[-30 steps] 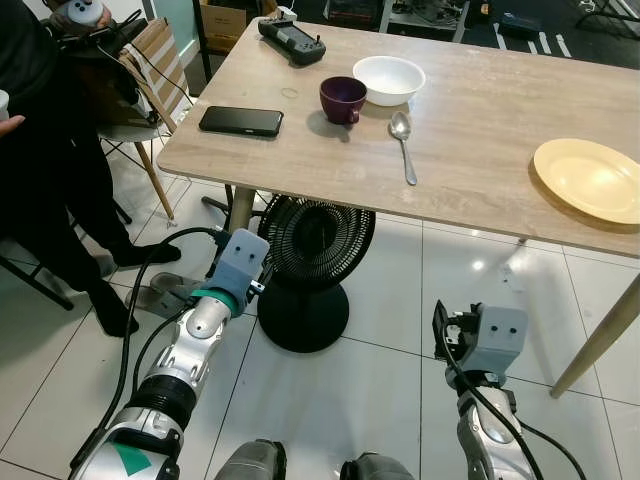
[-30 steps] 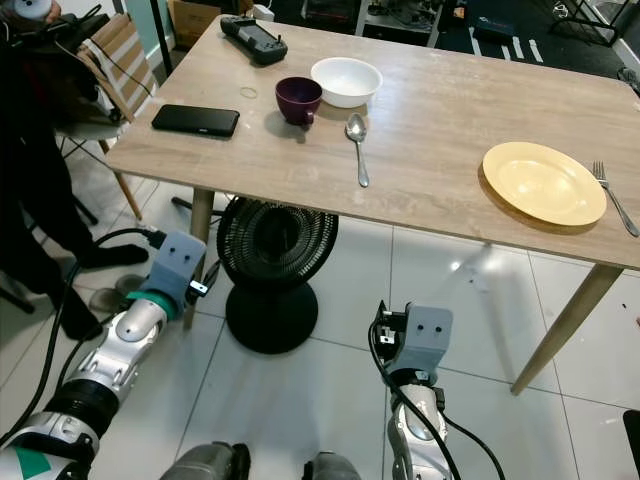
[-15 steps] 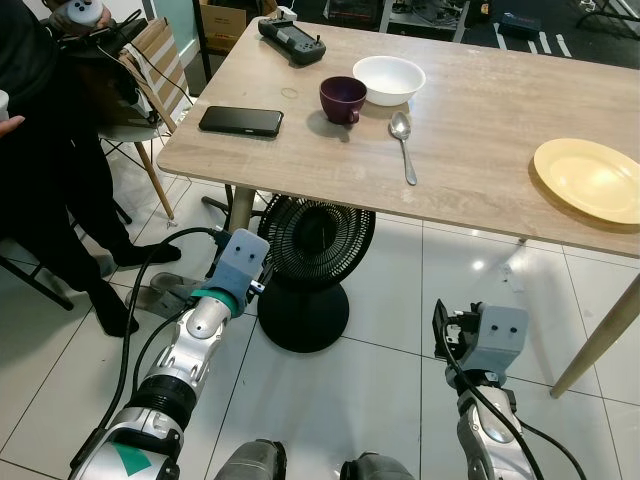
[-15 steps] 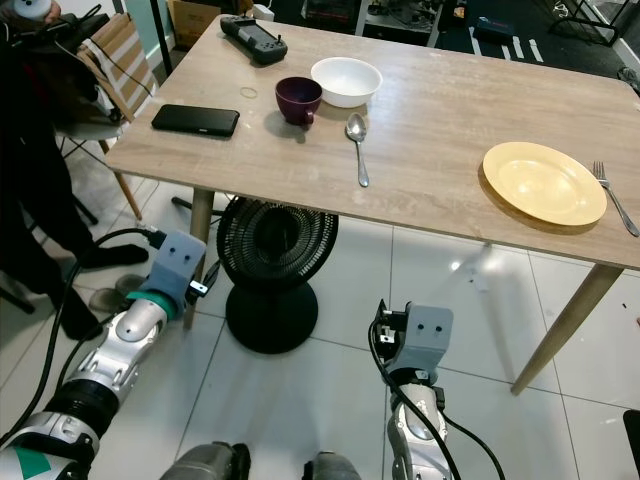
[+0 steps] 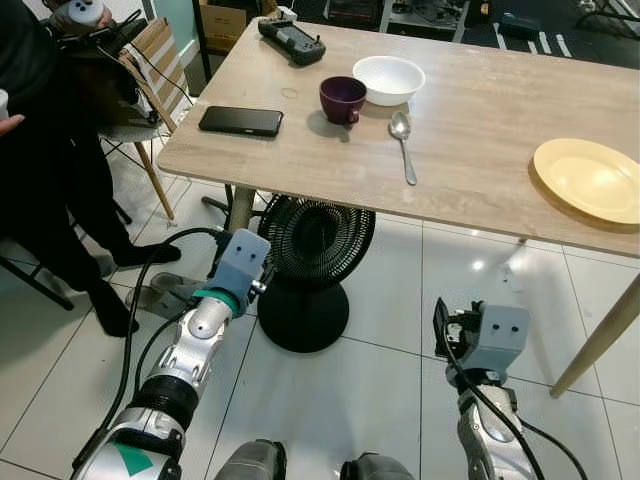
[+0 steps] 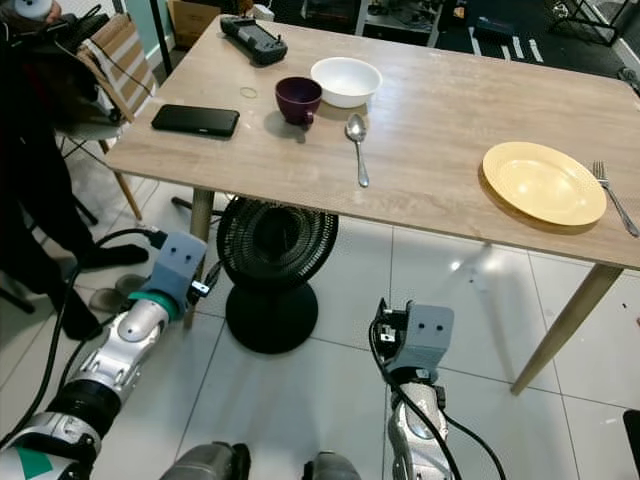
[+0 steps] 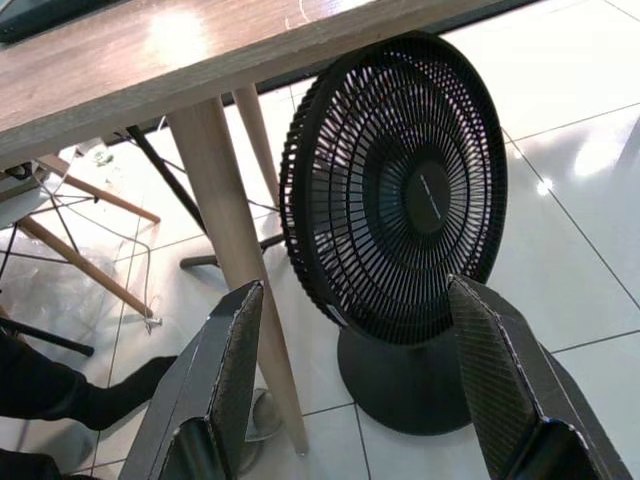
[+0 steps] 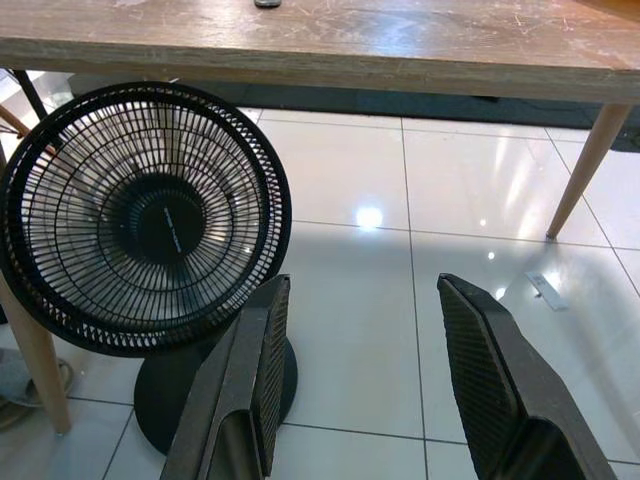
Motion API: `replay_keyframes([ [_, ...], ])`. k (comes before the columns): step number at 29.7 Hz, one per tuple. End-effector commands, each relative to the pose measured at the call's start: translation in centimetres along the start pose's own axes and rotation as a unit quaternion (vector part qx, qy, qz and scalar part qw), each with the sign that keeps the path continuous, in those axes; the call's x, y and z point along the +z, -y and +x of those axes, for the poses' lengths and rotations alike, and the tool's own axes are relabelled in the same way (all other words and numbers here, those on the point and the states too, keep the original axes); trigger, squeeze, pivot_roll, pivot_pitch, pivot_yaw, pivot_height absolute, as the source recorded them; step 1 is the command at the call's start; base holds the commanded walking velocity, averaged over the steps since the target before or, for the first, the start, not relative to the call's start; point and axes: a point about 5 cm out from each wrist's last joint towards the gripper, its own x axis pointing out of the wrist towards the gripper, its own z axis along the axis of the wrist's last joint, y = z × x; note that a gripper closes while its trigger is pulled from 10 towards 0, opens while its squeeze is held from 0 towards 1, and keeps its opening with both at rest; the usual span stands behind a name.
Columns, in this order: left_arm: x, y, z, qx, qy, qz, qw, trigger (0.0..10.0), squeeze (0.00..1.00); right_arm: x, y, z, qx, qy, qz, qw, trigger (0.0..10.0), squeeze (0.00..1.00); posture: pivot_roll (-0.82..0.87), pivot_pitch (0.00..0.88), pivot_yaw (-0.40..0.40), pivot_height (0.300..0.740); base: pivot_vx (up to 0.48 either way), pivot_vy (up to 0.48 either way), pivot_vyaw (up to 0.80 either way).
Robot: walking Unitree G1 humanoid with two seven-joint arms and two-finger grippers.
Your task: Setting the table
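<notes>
**Both tools low and spread, tableware spread across the desk**

The wooden desk (image 6: 450, 90) carries the setting pieces. Near its far left part stands a dark purple cup (image 6: 298, 99), with a white bowl (image 6: 346, 80) just beside it on its right and slightly farther back. A spoon (image 6: 357, 145) lies in front of the bowl, its bowl end toward the white bowl and its handle pointing toward the robot. Well apart from these, toward the right end of the desk, sits a yellow plate (image 6: 544, 182), and a fork (image 6: 613, 196) lies just beside the plate's right rim.

A black phone (image 6: 195, 120) rests flat near the left front edge of the desk, and a black controller (image 6: 253, 39) lies at the far left corner.

Under the desk a black floor fan (image 6: 277, 265) stands on the white tiled floor (image 6: 480, 330), next to a pale desk leg (image 7: 235, 260).

The left tool (image 7: 350, 380) is held low below the desk's edge, its two black fingers (image 7: 228, 375) spread wide apart and holding nothing, facing the fan. The right tool (image 8: 365, 385) hangs low over the tiles to the right of the fan, its fingers (image 8: 490, 375) likewise spread and holding nothing.

At the left edge a person in dark clothes (image 5: 45, 150) stands by a wooden chair (image 5: 150, 70)
</notes>
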Motion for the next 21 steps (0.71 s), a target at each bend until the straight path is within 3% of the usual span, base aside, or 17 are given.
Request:
replay_keyframes([
  [1, -0.42, 0.2, -0.15, 0.0, -0.01, -0.004, 1.0, 10.0, 0.0, -0.21, 0.28, -0.23, -0.007, -0.007, 0.004, 1.0, 10.0, 0.0, 0.02, 0.0, 0.037, 0.74, 0.0, 0.0, 0.0],
  [21, -0.4, 0.2, -0.1, 0.0, -0.012, -0.003, 1.0, 10.0, 0.0, -0.22, 0.32, -0.2, -0.009, -0.01, 0.004, 1.0, 10.0, 0.0, 0.02, 0.0, 0.038, 0.74, 0.0, 0.0, 0.0],
])
